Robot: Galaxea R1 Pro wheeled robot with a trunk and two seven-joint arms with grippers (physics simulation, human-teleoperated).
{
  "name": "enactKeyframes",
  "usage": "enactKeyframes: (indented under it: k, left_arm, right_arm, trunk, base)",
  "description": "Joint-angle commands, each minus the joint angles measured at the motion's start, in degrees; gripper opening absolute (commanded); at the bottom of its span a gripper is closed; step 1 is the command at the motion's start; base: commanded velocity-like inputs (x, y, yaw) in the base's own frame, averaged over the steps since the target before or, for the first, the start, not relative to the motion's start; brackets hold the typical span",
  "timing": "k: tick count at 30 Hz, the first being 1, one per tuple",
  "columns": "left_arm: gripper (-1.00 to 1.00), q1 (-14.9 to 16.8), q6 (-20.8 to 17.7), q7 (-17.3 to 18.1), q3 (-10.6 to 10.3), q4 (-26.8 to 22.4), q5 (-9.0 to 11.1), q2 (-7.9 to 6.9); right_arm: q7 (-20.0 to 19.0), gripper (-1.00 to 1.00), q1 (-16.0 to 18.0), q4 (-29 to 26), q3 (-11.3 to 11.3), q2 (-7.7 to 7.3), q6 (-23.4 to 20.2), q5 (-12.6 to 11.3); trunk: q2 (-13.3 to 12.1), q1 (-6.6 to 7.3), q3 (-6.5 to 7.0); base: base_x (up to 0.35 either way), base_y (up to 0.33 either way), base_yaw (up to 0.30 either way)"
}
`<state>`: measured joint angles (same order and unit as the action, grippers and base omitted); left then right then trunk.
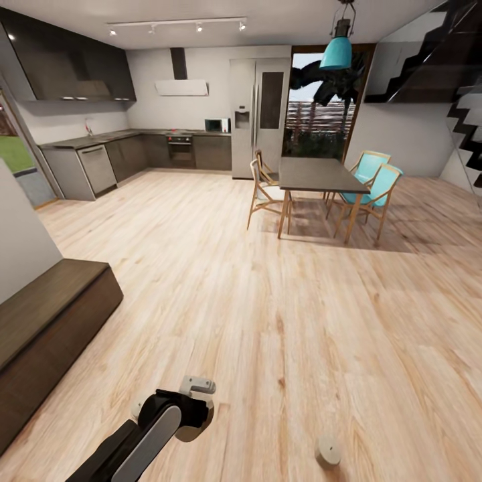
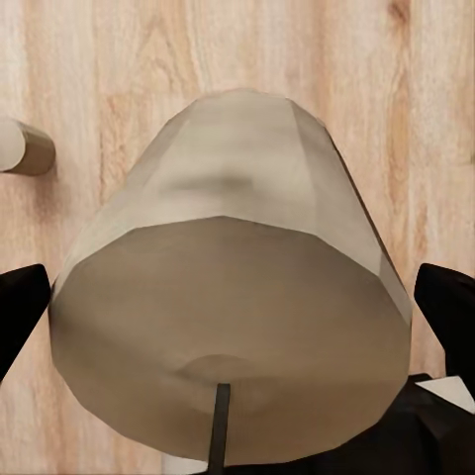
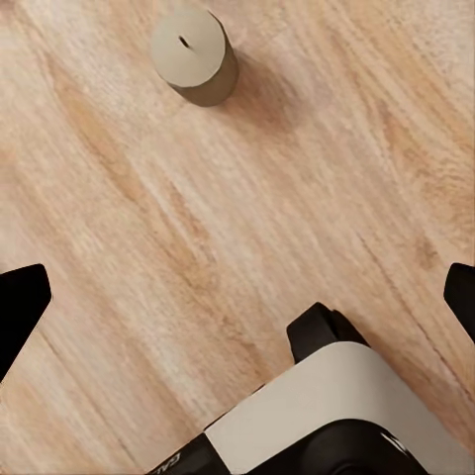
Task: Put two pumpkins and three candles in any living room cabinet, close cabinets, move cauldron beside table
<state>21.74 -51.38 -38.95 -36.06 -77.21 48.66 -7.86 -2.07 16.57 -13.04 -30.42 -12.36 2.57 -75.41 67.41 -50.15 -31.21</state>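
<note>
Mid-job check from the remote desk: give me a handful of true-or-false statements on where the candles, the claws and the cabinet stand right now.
1. A candle sits between the left claw's fingers. True.
2. Another candle stands upright on the wooden floor. True.
3. The right claw is shut on a candle. False: its fingers are spread wide with bare floor between them, and the candle in its view stands apart.
4. The dark-brown cabinet has a drawer pulled out. False: no drawer stands open on the part in view.
5. The dining table has chairs on both sides. True.
</note>
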Motion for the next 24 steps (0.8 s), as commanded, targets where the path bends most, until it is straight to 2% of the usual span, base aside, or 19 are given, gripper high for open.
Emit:
enactKeyframes:
  k: [1, 10, 16, 21, 24]
  left_arm:
    - [-1.00, 0.1, 0.0, -0.6, -0.1, -0.1, 0.5, -0.05]
    - [-1.00, 0.1, 0.0, -0.7, -0.1, -0.1, 0.5, -0.10]
    - [-1.00, 0.1, 0.0, -0.7, -0.2, -0.1, 0.5, -0.13]
    - [-1.00, 0.1, 0.0, -0.7, -0.9, -0.1, 0.5, -0.09]
    - [-1.00, 0.1, 0.0, -0.7, -1.6, 0.0, 0.5, -0.06]
  right_arm:
    - [-0.2, 1.00, 0.0, 0.0, -0.4, -0.03, 0.2, -0.6]
    - [-0.2, 1.00, 0.0, 0.0, -0.4, -0.03, 0.2, -0.6]
    - [-0.1, 1.00, 0.0, 0.0, -0.4, -0.03, 0.2, -0.6]
    - [0.0, 1.00, 0.0, 0.1, -0.4, -0.03, 0.2, -0.6]
    - [0.0, 1.00, 0.0, 0.1, -0.4, -0.03, 0.2, -0.6]
  trunk:
    - [0.0, -0.01, 0.04]
    - [0.0, -0.01, 0.90]
    - [0.0, -0.01, 1.30]
    - [0.0, -0.01, 1.35]
    - [0.0, -0.01, 1.35]
  base:
    - [0.121, -0.082, 0.000]
    - [0.240, -0.041, 0.000]
    - [0.267, -0.192, 0.016]
    - [0.176, -0.261, 0.195]
    - [0.043, -0.089, 0.167]
